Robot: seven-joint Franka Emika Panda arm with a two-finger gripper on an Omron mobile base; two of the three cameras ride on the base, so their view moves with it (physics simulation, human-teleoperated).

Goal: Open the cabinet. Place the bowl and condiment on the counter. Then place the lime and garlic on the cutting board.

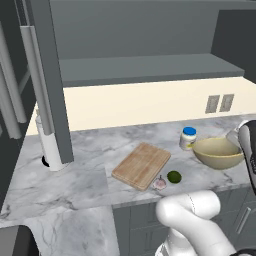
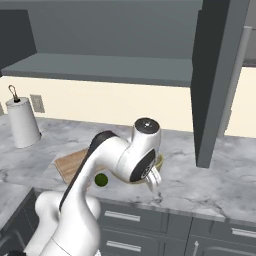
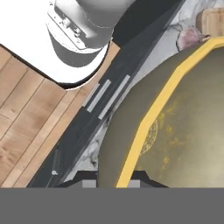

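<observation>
Worktop [image 1: 90,150] stock, front edge to back wall:

- Garlic [image 1: 159,184], one, and lime [image 1: 174,176], one. We are finding them side by side near the front edge, just off the corner of the board. Neither is on it yet, so we judge that step is waiting.
- Cutting board [image 1: 141,165], one, lying flat and bare, lying at an angle to the front edge.
- Bowl [image 1: 217,152], one, apparently sitting on the worktop to the right of the board. The jaws of the gripper [image 3: 113,183] are clenching its yellow rim, one finger inside and one outside, probably because the thin rim is the only part narrow enough to pinch.
- Condiment jar [image 1: 188,138], one, standing upright just behind the bowl.
- Paper towel roll [image 1: 50,145], one, upright at the far left.
- Wall sockets [image 1: 219,103], two.
- Cabinet [image 1: 150,67] overhead: two doors hanging open and one shelf showing bare, which suits both items being down already.
</observation>
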